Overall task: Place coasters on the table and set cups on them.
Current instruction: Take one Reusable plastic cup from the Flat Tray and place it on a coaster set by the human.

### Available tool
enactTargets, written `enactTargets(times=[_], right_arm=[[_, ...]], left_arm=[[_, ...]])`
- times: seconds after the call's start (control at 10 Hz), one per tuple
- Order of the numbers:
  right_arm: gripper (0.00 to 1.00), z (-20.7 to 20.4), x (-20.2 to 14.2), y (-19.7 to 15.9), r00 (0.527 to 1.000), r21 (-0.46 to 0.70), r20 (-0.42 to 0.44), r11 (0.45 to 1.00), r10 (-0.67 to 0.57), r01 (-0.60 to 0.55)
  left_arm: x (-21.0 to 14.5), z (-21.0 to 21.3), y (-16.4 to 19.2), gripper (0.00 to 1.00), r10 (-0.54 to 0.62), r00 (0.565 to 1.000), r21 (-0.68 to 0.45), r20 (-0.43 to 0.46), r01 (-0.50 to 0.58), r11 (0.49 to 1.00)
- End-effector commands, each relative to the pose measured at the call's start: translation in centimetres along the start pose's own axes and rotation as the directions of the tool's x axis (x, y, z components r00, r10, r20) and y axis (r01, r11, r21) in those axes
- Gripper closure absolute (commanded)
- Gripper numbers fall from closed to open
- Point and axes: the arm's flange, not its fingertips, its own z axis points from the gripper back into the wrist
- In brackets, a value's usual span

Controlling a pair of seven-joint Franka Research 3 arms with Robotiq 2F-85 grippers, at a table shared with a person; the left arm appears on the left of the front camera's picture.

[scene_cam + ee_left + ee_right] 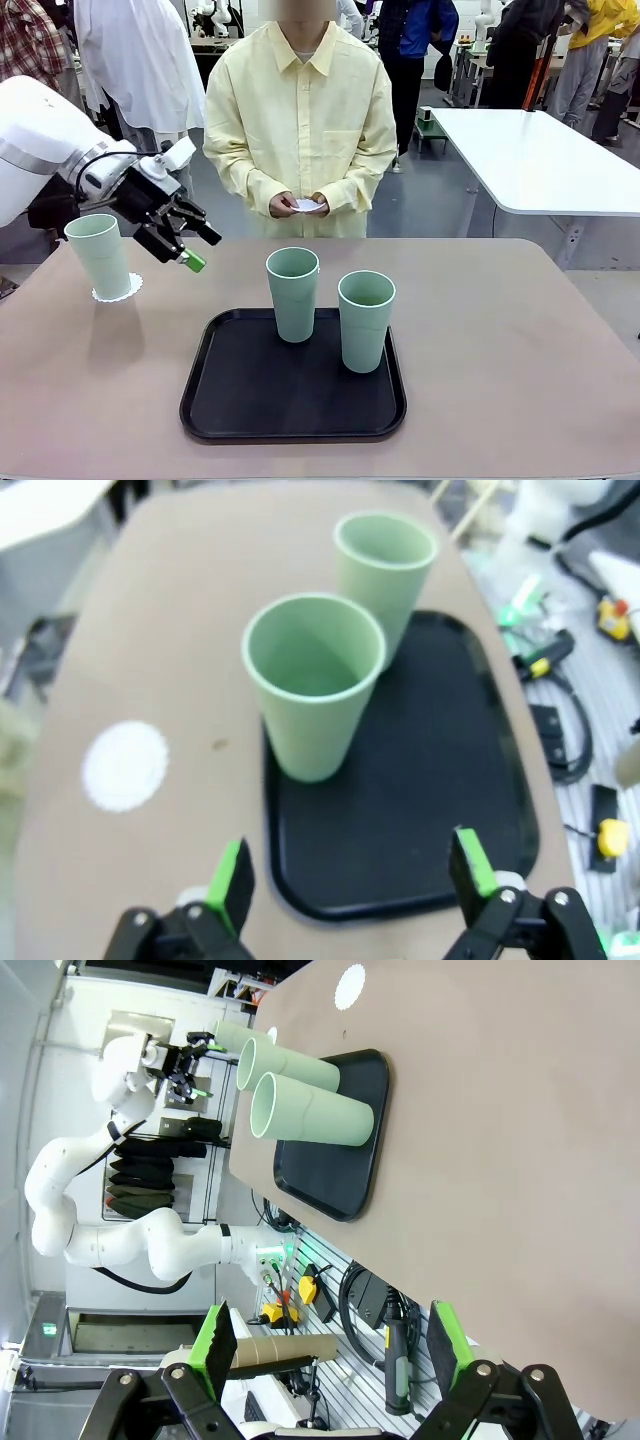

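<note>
Meanwhile, left gripper (pixel 200 248) and right gripper (pixel 330 1345) were spread, the left beside a cup (pixel 100 255) on its coaster (pixel 117 291), two cups (pixel 293 293) on the tray (pixel 230 400), another coaster (pixel 308 205) apparently in the person's hands (pixel 283 206).

Nothing legible anywhere: no print, label, brand, number or sign readable on the cups (pixel 293 300), the black tray (pixel 250 395) or the table (pixel 500 350); background clutter too blurred for reading.

Two cups (pixel 293 293) upright on tray (pixel 230 400); bare table (pixel 520 330) rightward
</note>
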Motion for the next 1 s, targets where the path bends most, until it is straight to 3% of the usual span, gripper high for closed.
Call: enactTargets(times=[0.0,0.1,0.2,0.7,0.8,0.9], right_arm=[[0.00,0.0,0.2,-0.1,1.000,0.021,0.013,1.000,0.012,-0.012],[0.00,0.0,0.2,-0.1,1.000,0.021,0.013,1.000,0.012,-0.012],[0.00,0.0,0.2,-0.1,1.000,0.021,0.013,1.000,0.012,-0.012],[0.00,0.0,0.2,-0.1,1.000,0.021,0.013,1.000,0.012,-0.012],[0.00,0.0,0.2,-0.1,1.000,0.021,0.013,1.000,0.012,-0.012],[0.00,0.0,0.2,-0.1,1.000,0.021,0.013,1.000,0.012,-0.012]], left_arm=[[-1.1,-2.1,1.1,0.00,0.009,0.996,-0.055,0.089,-0.004,0.998],[-1.0,-3.0,1.1,0.00,0.025,0.995,-0.025,0.100,-0.023,0.999],[-1.3,-0.9,0.4,0.00,0.003,0.999,-0.038,0.050,-0.001,0.999],[-1.3,-0.9,0.4,0.00,0.003,0.999,-0.038,0.050,-0.001,0.999],[-1.4,-1.1,0.6,0.00,0.006,0.998,-0.031,0.067,-0.004,1.000],[-1.2,-1.5,0.0,0.00,-0.102,0.982,0.075,0.161,0.091,0.993]])
